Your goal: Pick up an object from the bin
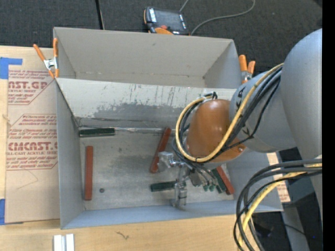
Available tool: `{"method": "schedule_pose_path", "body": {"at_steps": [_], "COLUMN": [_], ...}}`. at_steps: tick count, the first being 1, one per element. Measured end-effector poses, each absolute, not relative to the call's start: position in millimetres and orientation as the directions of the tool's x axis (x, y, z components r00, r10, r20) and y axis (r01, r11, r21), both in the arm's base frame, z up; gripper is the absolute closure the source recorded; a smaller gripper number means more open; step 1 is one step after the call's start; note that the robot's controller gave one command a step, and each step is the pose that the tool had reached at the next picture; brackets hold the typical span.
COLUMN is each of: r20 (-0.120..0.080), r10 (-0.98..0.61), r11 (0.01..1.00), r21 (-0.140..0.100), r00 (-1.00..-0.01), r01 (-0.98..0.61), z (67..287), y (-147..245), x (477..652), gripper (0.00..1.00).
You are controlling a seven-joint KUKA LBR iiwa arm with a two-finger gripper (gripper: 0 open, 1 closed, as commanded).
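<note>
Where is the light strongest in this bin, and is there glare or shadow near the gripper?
In the camera view, the bin's back wall is brightest and its floor dimmer. The orange cover shows a pale sheen on top, no harsh glare. The gripper sits in duller light just below that cover.

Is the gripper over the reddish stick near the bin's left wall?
No: the gripper hangs by a dark green thing right of centre, far from that reddish stick.
</note>
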State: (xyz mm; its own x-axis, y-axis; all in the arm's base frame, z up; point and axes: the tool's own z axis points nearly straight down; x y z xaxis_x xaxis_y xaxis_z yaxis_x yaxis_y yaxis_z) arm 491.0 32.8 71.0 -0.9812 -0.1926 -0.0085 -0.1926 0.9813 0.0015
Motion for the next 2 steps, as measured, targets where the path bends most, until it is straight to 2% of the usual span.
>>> {"method": "schedule_pose_path", "body": {"at_steps": [1,2], "r20": [0.000,-0.008], "r10": [-0.194,-0.195], "r11": [0.981,0.981], "r21": [0.001,-0.001], "r00": [-0.981,-0.981], "r01": [-0.194,-0.195], "z": [70.2,154.3], "y": [32.3,33.3], "x": [489.0,490.8], "gripper": [1.00,1.00]}}
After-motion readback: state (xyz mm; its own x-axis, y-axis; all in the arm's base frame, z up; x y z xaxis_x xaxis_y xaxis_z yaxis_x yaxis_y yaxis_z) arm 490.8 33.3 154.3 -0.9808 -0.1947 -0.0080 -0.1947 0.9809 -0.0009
